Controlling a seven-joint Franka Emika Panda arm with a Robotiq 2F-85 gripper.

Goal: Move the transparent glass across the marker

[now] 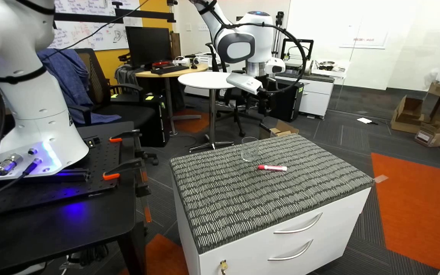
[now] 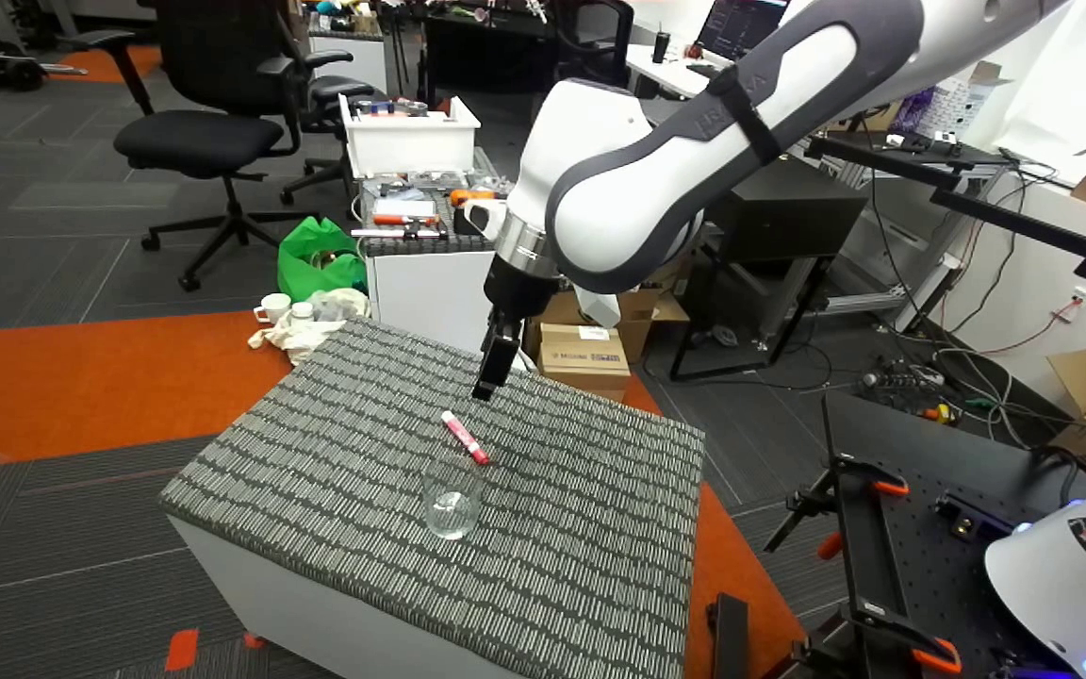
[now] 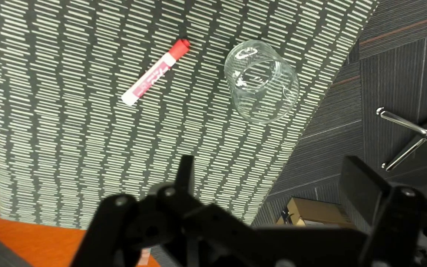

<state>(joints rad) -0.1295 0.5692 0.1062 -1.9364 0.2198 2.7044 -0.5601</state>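
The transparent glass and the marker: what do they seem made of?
The transparent glass: glossy, probably glass, possibly clear plastic; highlights gleam, and the patterned top shows through. The marker: likely smooth plastic, judging by its red cap and white, labelled barrel.

Panda arm slopes down from up high, wrist bent so the Robotiq claw points pretty much downward, black fingers spread nice and wide. Base glows blue, btw.

The marker is white with red cap and pinkish label. Pale dashes stripe the dark grey tabletop. The glass is colourless, the fingers black.
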